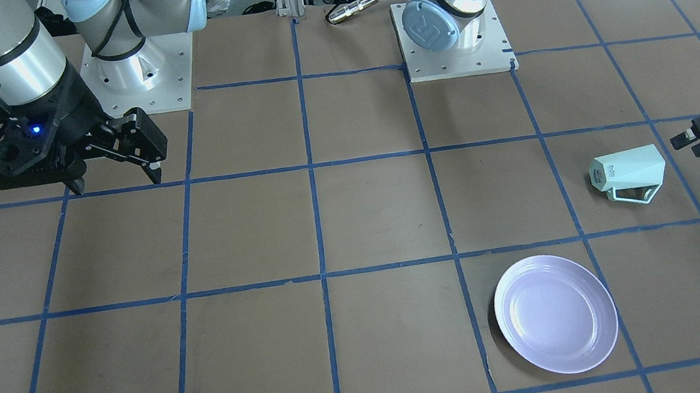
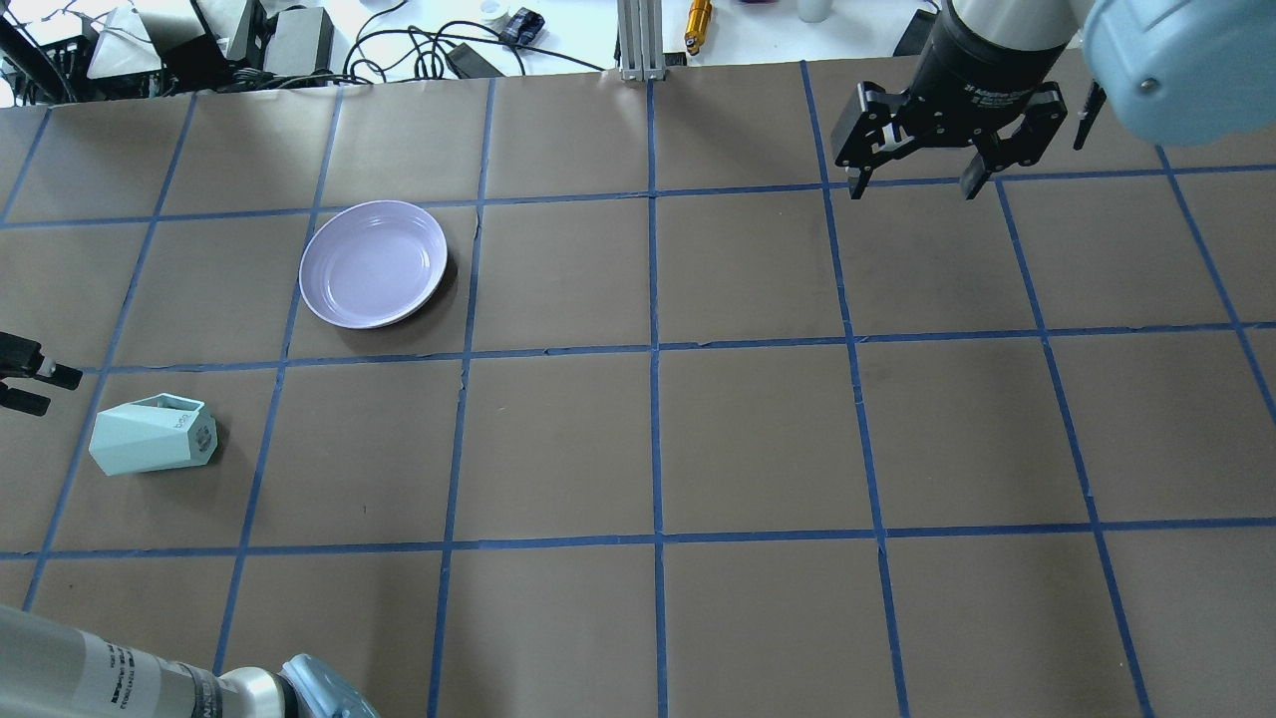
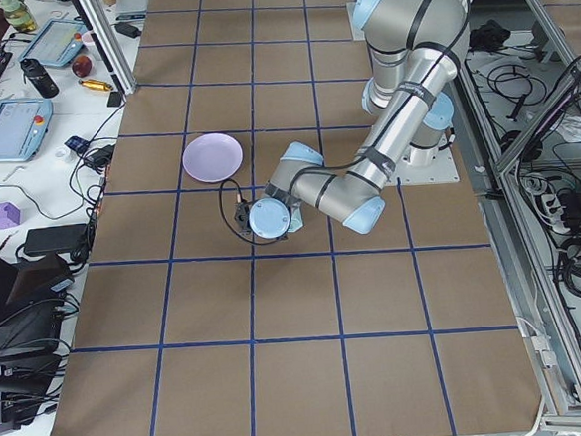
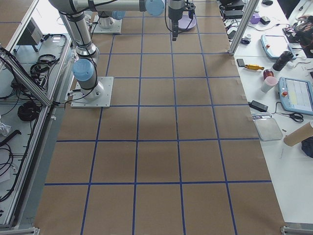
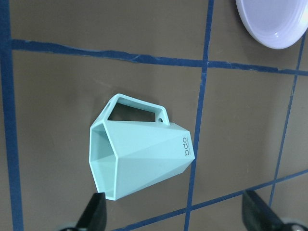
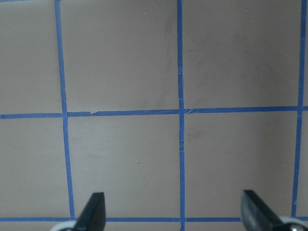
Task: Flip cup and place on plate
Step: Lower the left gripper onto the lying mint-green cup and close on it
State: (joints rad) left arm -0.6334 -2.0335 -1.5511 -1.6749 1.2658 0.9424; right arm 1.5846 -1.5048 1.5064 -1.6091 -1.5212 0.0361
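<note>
The mint-green cup [image 1: 628,176] lies on its side on the table, base with dark lettering pointing to the table's middle, handle toward the plate. It also shows in the overhead view [image 2: 152,436] and in the left wrist view [image 5: 142,156]. My left gripper [image 1: 687,146] is open and empty, just off the cup's open mouth, apart from it; its fingertips [image 5: 96,211] hang above the table beside the cup. The lavender-white plate [image 1: 556,313] sits empty a little way from the cup, also seen from overhead [image 2: 374,262]. My right gripper [image 2: 915,187] is open and empty, far across the table above bare paper [image 6: 175,211].
The table is brown paper with a blue tape grid. The two arm bases [image 1: 139,75] [image 1: 456,49] stand at the robot's edge. A metal cylinder [image 1: 352,9] and cables lie beyond that edge. Tablets and tools [image 4: 298,95] lie on a side bench.
</note>
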